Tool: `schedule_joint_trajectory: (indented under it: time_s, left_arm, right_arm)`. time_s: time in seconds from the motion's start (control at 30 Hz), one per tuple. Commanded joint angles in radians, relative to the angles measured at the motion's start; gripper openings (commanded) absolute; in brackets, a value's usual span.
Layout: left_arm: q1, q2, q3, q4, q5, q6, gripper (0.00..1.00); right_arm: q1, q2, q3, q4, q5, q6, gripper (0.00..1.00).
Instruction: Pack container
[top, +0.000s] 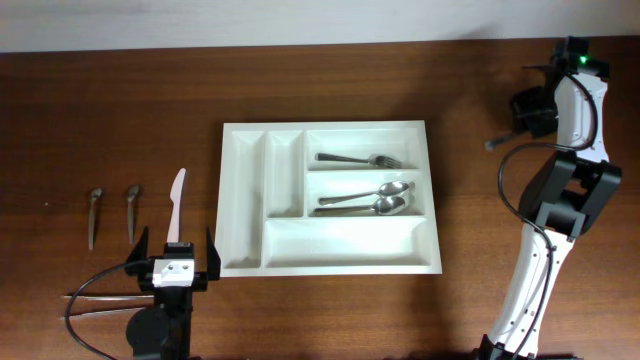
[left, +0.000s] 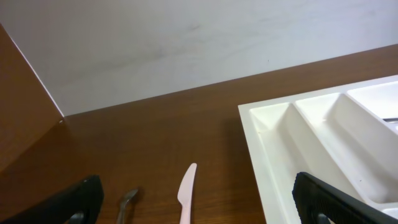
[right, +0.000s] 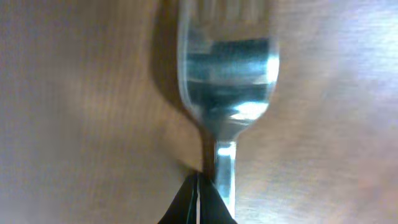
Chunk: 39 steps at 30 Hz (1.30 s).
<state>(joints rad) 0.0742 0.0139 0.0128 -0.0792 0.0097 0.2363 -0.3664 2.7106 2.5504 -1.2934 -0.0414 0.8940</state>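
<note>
Container (top: 330, 268) sits mid-counter (top: 120, 120); inside are a fork (top: 360, 159) and 2 spoons (top: 365, 200). Left claw (top: 176, 250) is near the container's front-left corner, jaws fully wide and empty, over a white knife (top: 177, 205). Right claw (right: 199, 200) is well right of the container, shut and empty beside a metal fork's (right: 227, 81) handle.

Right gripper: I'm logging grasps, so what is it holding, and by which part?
Nothing; the right gripper is shut beside a metal fork's handle, just below the head.
</note>
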Motion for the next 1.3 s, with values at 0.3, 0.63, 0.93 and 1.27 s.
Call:
schedule_joint_trajectory:
  time_s: [0.3,0.63,0.93,1.27]
  left_arm:
    - [-0.004,-0.008,-0.004,-0.004,-0.007,0.005,0.99]
    - [-0.004,-0.008,-0.004,-0.004,-0.007,0.005,0.99]
    - [-0.004,-0.008,-0.004,-0.004,-0.007,0.005,0.99]
    - [-0.004,-0.008,-0.004,-0.004,-0.007,0.005,0.99]
  right_arm:
    - [-0.130,0.028,-0.033,-0.140,0.125,-0.049,0.05]
    - [-0.135,0.019,0.102,-0.173,0.045,-0.287,0.07]
    - [-0.131,-0.046,0.486,-0.406,-0.001,-0.346,0.46]
    - [-0.124,-0.113,0.452,-0.406,-0.056,-0.311,0.99]
